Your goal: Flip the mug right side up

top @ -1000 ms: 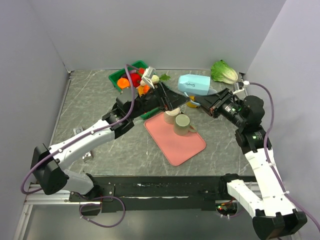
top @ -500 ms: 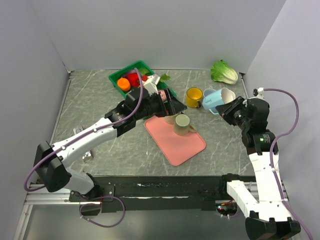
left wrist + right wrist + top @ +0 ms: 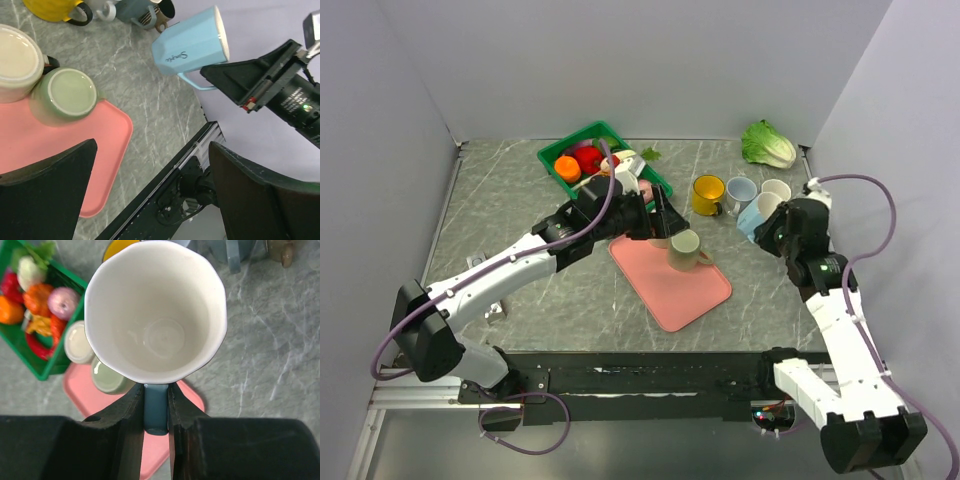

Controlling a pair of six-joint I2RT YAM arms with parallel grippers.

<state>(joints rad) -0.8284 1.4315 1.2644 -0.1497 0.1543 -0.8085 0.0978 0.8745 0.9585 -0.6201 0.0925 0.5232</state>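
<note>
My right gripper point(image 3: 156, 410) is shut on the handle of a light blue mug point(image 3: 155, 310) with a white inside, whose open mouth faces the wrist camera. In the top view the right gripper point(image 3: 769, 224) holds this mug point(image 3: 756, 212) tilted, well above the table at the right. The left wrist view shows it point(image 3: 192, 47) lying sideways in the air. My left gripper point(image 3: 657, 213) is open and empty above the pink tray point(image 3: 675, 290); its jaws stand wide apart in the left wrist view point(image 3: 155, 200).
A green mug point(image 3: 685, 247) and a cream mug point(image 3: 17, 60) stand upside down on the tray. A yellow mug point(image 3: 707, 194), a grey-blue mug point(image 3: 740, 188) and a brown mug point(image 3: 777, 189) stand behind. A green basket point(image 3: 582, 150) of vegetables and a lettuce point(image 3: 768, 143) are at the back.
My right gripper has carried the blue mug from high above the yellow mug to the right and down toward the table. The left gripper has also come down.
</note>
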